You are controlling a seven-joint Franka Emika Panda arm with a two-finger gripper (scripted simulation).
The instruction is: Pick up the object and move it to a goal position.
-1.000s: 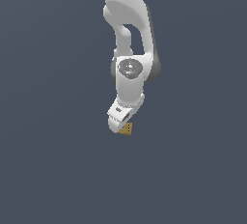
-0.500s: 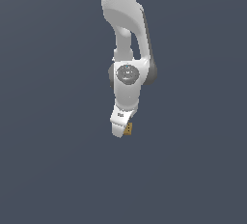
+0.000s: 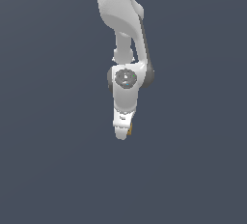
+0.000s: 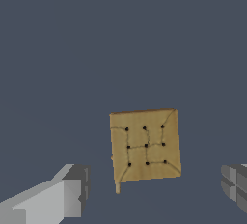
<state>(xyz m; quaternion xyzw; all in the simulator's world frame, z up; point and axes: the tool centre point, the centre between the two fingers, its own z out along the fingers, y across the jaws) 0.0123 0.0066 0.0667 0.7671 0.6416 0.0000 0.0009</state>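
The object is a tiny tan-yellow block (image 4: 144,143) with small dark dots on the face towards the wrist camera. It lies on the plain grey floor. My white gripper (image 4: 153,185) is open, its two fingers (image 4: 72,194) standing wide apart on either side of the block without touching it. The block sits beyond the fingertips. In the exterior view the gripper (image 3: 122,133) points down and hides most of the block (image 3: 130,129), leaving only a thin tan sliver at its tip.
The grey floor (image 3: 53,170) is uniform all around, with no other objects or edges in view. The white arm (image 3: 126,80) rises from the gripper to the exterior view's top.
The arm has shifted and the gripper has come more squarely over the block, which now shows less in the exterior view. The block itself has barely moved.
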